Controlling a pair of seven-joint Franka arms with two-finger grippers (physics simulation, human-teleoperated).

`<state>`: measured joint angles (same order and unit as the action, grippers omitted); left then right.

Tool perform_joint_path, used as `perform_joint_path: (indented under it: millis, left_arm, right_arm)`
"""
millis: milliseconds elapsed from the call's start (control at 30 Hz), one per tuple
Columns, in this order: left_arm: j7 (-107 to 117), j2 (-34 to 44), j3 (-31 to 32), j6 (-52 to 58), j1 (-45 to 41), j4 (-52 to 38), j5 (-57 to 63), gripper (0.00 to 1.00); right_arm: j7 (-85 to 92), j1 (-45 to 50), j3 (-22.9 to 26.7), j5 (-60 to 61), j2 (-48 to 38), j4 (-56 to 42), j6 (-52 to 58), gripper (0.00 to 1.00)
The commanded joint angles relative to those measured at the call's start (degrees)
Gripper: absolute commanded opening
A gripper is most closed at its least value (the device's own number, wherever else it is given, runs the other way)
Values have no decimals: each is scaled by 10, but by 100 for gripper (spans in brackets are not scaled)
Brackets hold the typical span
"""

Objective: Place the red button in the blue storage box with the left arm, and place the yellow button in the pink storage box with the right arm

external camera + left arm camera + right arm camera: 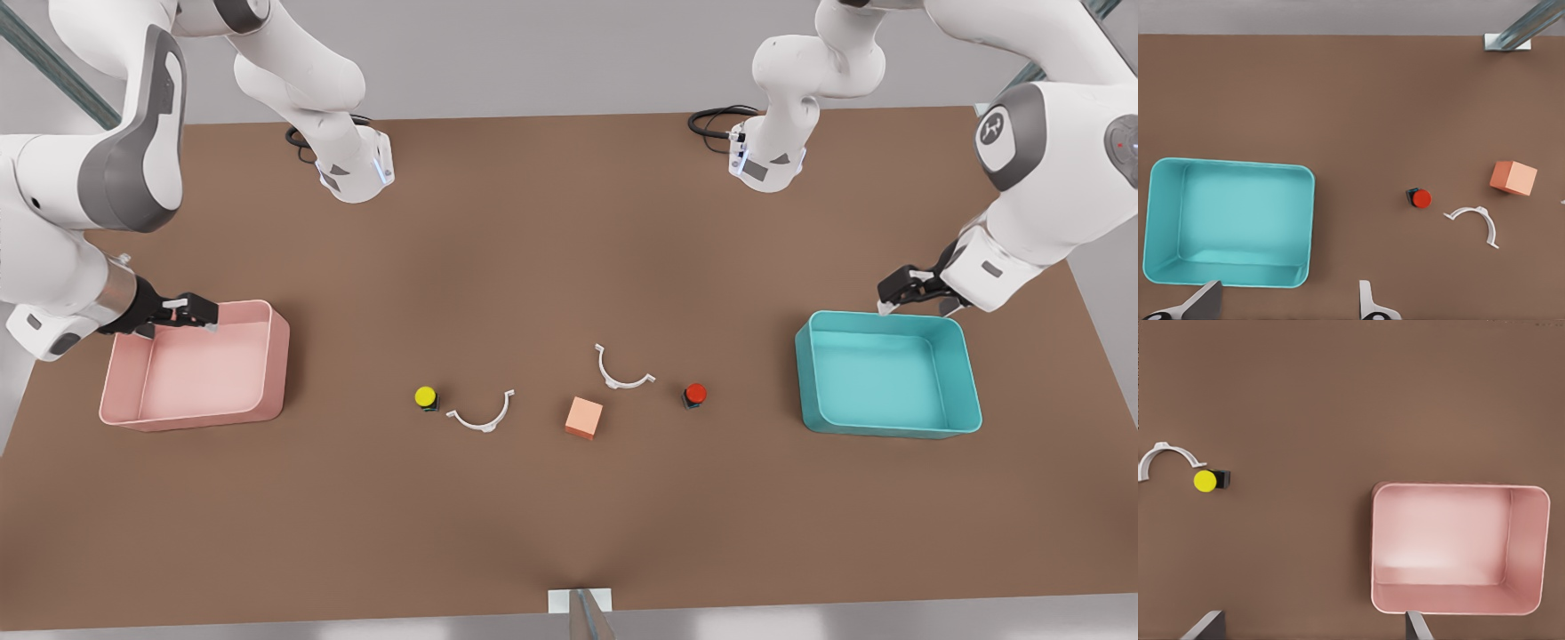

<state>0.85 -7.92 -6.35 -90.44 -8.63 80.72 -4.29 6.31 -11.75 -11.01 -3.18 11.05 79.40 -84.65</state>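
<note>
Neither pick has begun. The blue box (889,373) and pink box (191,366) sit empty, well apart. The left gripper (909,298) hovers by the blue box, the right gripper (188,313) over the pink box's rim; both look open and empty. Each must next reach inward: left to the red button (694,394), right to the yellow button (426,397).

worktop (533,222): matt brown, smooth, even
pink storage box (267,373): smooth plastic look, soft sheen on its inner floor
blue storage box (965,373): the same smooth plastic look, faintly glossy
red button (695,394): glossy cap, matt black base
yellow button (426,396): glossy cap, matt black base
cube (583,418): matt salmon-orange faces
</note>
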Motion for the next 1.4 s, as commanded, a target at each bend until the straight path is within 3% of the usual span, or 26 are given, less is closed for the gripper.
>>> perform_joint_path:
  millis: [0, 100, 167, 233, 367, 433, 500, 600, 967, 1133, 1167, 1233, 1300, 1367]
  left_arm:
    - [-5, 0, 0, -5, 0, 0, 1, 100]
    - [-8, -62, 1, -27, -111, 0, 1, 100]
    - [-8, -132, 1, -136, -178, 13, 1, 100]
    - [-9, -149, 1, -340, -220, 123, 13, 100]
    - [-59, -167, 1, -458, -238, 195, 36, 100]
    - [-60, -184, 1, -482, -240, 199, 36, 100]
    - [-59, -208, 0, -497, -236, 199, 36, 100]
    - [-52, -222, -2, -498, -227, 201, 32, 100]
    - [-52, -263, 1, -507, -210, 222, 11, 100]
    - [-54, -298, 2, -524, -210, 220, 3, 100]
    - [-54, -303, 2, -531, -210, 220, 3, 98]
    - [-54, -303, 2, -531, -210, 220, 3, 78]
    - [-54, -303, 2, -531, -210, 220, 3, 64]
    - [-55, -302, 2, -531, -210, 220, 3, 61]
  right_arm:
    - [27, 0, -1, 0, -1, 0, -1, 100]
    - [27, 1, -2, 0, -1, -2, -1, 100]
    - [25, 8, -9, 0, 5, -6, -13, 100]
    - [-27, 15, -58, -1, 30, -5, -60, 100]
    - [-198, 114, -63, -33, 85, 65, -170, 100]
    - [-216, 113, -76, -31, 83, 79, -174, 99]
    - [-246, 112, -76, -33, 86, 134, -256, 100]
    - [-249, 112, -76, -35, 119, 142, -314, 100]
    - [-286, 181, -76, -35, 181, 145, -383, 100]
    - [-284, 165, -72, -35, 191, 180, -416, 100]
    - [-278, 156, -72, -36, 191, 190, -430, 100]
    - [-278, 154, -73, -47, 190, 210, -448, 100]
    - [-284, 158, -73, -46, 194, 222, -457, 100]
    - [-284, 161, -74, -46, 203, 222, -468, 100]
